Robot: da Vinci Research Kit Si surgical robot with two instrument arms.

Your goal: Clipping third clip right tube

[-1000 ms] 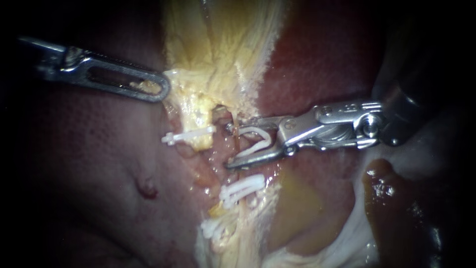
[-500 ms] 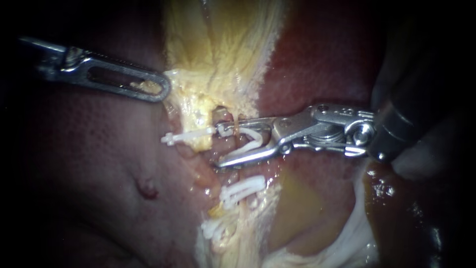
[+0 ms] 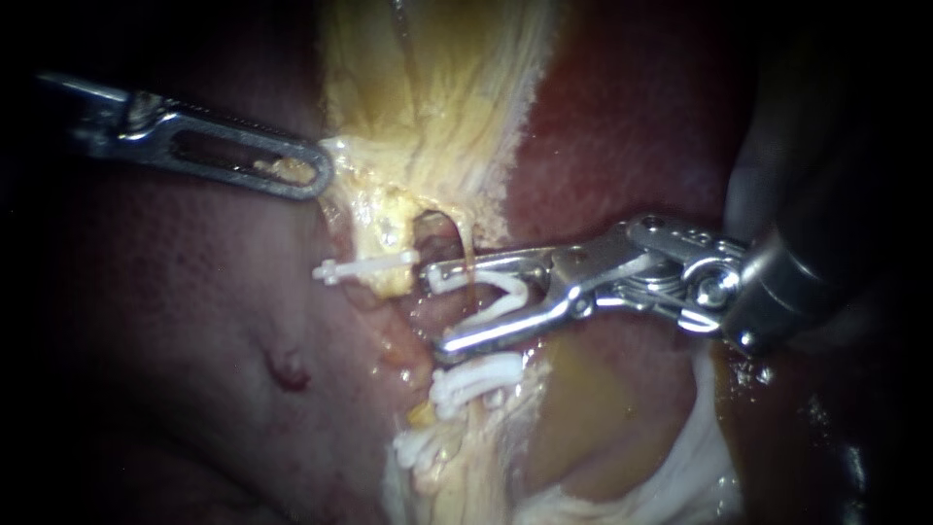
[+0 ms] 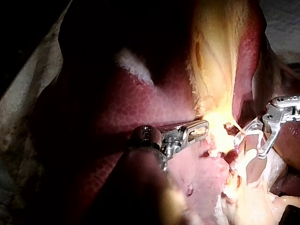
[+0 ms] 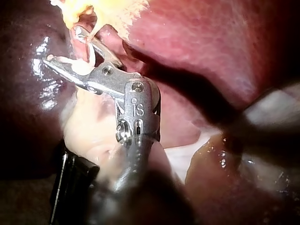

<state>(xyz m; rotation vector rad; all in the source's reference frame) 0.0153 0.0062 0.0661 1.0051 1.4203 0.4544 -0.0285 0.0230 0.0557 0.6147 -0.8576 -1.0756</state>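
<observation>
My right instrument (image 3: pixel 435 309) comes in from the right, its jaws spread wide and holding an open white clip (image 3: pixel 496 292) between them. A thin right tube (image 3: pixel 467 255) runs down from the yellow tissue and passes between those jaws. Below them a shut white clip (image 3: pixel 476 374) sits on the same strand, with another clip (image 3: pixel 418 447) lower. A further clip (image 3: pixel 367 264) lies across the left tube. My left instrument (image 3: pixel 316 175) is shut on the gallbladder (image 3: pixel 428 97) edge at upper left. The right wrist view shows the jaws (image 5: pixel 63 47) straddling the strand.
Dark red liver (image 3: pixel 175 321) fills the left side, marked by a small spot (image 3: pixel 289 369). More liver (image 3: pixel 632 126) lies behind my right instrument's shaft. Pale fatty tissue (image 3: pixel 680 467) and a brown pool (image 3: pixel 777 408) sit at lower right.
My right instrument has slid left and then slightly down along the tube, toward the lower clip. Its wrist has tilted. The left instrument has kept its hold and place.
</observation>
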